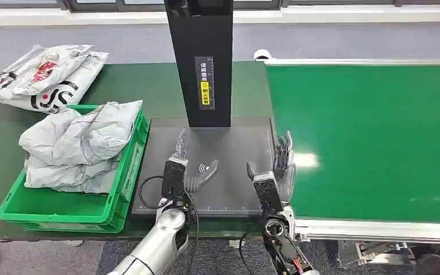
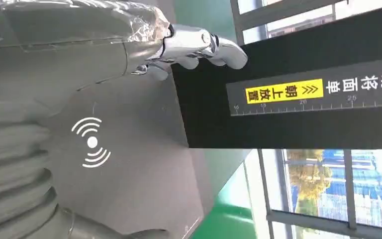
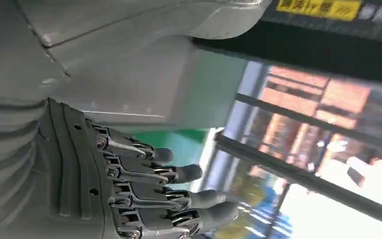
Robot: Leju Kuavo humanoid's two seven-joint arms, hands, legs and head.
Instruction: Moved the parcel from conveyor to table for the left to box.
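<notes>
Bright green plastic crate (image 1: 17, 209) holding crumpled pale grey bags (image 1: 80, 143), white bags with red and black print (image 1: 46, 77), black post with a yellow label (image 1: 205, 93), plain green conveyor belt (image 1: 378, 137).

Cut off, covered and blurred

The black post (image 1: 199, 63) runs out past the head view's top edge at 12 o'clock; its small label print is too fine to read. Grey parcels (image 1: 77, 146) cover the green crate's (image 1: 63, 209) floor — the lowest ones are buried. In the right wrist view, everything beyond the right hand (image 3: 144, 189) is smeared — buildings indistinct.
</notes>
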